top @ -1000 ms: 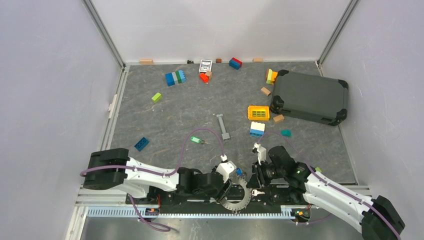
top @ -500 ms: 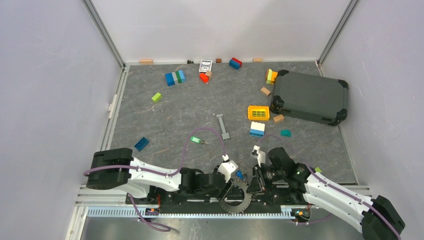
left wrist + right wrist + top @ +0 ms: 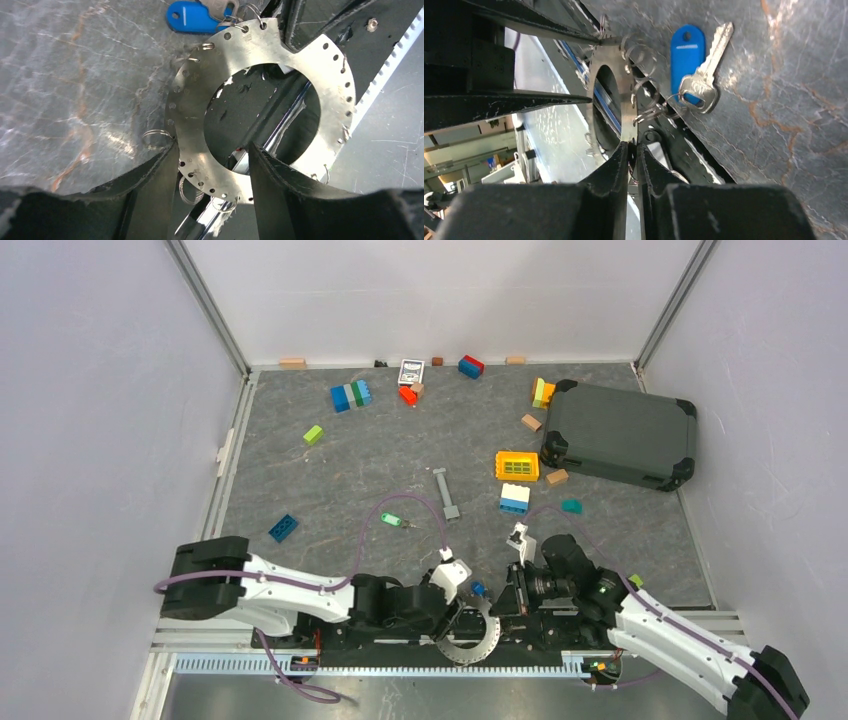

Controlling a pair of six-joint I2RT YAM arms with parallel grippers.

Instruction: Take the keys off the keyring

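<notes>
Overhead camera surveys the whole table [image 3: 350, 480]; both wrist cameras closely share the metal disc [image 3: 190, 115].

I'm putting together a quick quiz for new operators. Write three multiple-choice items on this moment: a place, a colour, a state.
1. Where is the green-headed key? A. Alone on the mat. B. Hanging from the perforated plate. C. Held in the right gripper.
2. What colour is the tag beside the silver key? A. Red. B. Blue. C. Yellow.
3. How do the right gripper's fingers stand? A. Spread wide. B. Close together on the plate's edge. C. Out of view.
Answers: A, it lies by itself beyond the arms; B, the right wrist view shows it blue; B, one finger sits on each side of the plate.
</notes>
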